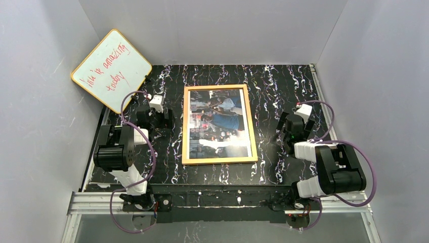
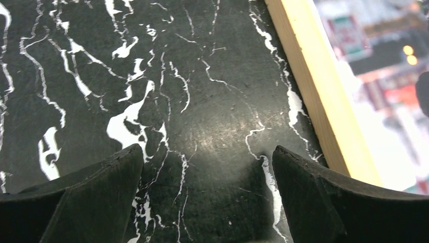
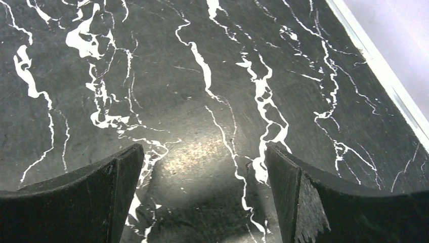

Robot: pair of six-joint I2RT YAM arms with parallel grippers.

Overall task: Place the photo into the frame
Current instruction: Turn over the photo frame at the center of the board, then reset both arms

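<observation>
Lying flat at the centre of the black marbled table point(image 1: 283, 86), the light-wood frame point(image 1: 219, 161) shows the photo point(image 1: 219, 124) face up inside its border, people in blue and white visible in the far half of the print. The frame's long axis runs from the bottom of the overhead picture toward the top, square with the table's edges. The print looks sideways, its top toward the left.

The left gripper point(image 2: 205, 152) hangs low over bare table just beside the frame's left rail, jaws spread wide and holding nothing. The right gripper point(image 3: 202, 149) is equally spread and empty over bare marble, well apart from the frame's right rail. A yellow-rimmed whiteboard point(image 1: 111, 70) with red writing leans in the upper left corner.

The frame is probably light and stiff, but its clear pane would be fragile. Any grip belongs on a wooden long rail, one arm to each side, never on the pane. The glossy print is likely thin, bendable and slippery; lying flat, it offers only an edge or corner to pinch. Whether a pane covers it cannot be told.
</observation>
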